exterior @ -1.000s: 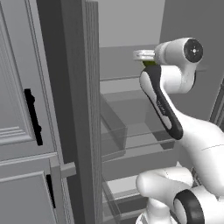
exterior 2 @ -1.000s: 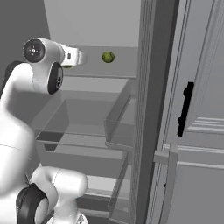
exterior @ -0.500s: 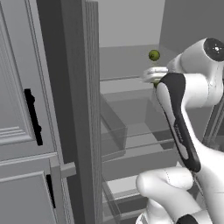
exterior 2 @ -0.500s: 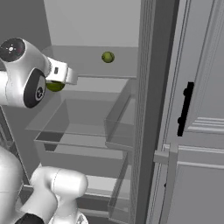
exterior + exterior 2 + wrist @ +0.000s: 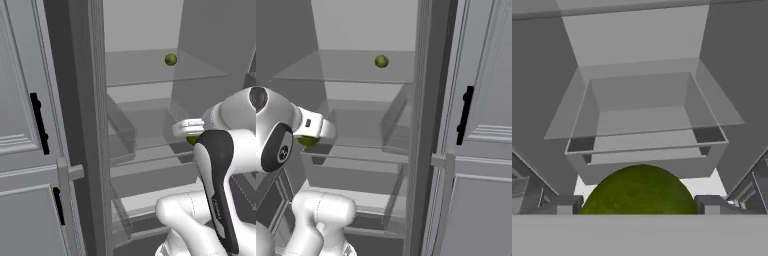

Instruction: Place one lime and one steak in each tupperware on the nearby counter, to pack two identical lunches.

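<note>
Hand grips a lime at frame bottom, facing a clear fridge drawer; second lime on upper shelf

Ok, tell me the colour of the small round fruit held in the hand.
Yellow-green, slightly mottled; the small round lime shows best in the hand view.

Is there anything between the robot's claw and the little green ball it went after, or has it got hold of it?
Nothing visible stands between them. In the hand view the lime sits right between the gripper's two fingertips, which press on either side of it. A second lime lies apart on the upper glass shelf of the open fridge.
</note>
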Motion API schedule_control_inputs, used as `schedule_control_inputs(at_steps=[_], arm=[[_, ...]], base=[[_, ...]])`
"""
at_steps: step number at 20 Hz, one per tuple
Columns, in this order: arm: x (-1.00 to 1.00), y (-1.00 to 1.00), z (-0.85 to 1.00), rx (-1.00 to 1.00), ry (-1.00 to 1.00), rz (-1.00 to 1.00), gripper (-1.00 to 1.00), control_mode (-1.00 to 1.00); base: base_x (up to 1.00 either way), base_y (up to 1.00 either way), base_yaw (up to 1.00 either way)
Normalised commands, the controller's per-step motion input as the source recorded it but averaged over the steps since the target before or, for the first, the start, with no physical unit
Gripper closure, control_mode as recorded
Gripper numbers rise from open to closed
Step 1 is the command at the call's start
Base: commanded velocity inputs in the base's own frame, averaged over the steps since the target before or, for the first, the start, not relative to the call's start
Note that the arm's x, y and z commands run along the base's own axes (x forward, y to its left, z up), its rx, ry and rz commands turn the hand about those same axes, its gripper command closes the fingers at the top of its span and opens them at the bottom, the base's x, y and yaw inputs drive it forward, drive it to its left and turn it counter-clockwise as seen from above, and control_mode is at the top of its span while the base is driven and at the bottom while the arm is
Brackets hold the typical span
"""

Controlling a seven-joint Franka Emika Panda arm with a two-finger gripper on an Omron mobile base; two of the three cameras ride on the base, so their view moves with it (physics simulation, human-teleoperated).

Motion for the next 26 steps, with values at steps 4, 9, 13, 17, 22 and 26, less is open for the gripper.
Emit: schedule_control_inputs(at_steps=[4,9,13,17,22,26], arm=[[0.00,0.00,0.00,0.00,0.00,0.00,1.00,1.00],[0.00,0.00,0.00,0.00,0.00,0.00,1.00,1.00],[0.00,0.00,0.00,0.00,0.00,0.00,1.00,1.00],[0.00,0.00,0.00,0.00,0.00,0.00,1.00,1.00],[0.00,0.00,0.00,0.00,0.00,0.00,1.00,1.00],[0.00,0.00,0.00,0.00,0.00,0.00,1.00,1.00]], base=[[-1.00,0.00,0.01],[-1.00,0.37,0.26],[-0.84,0.54,0.58],[-0.40,0.60,0.72],[-0.04,0.87,0.72],[0.41,0.77,0.64]])
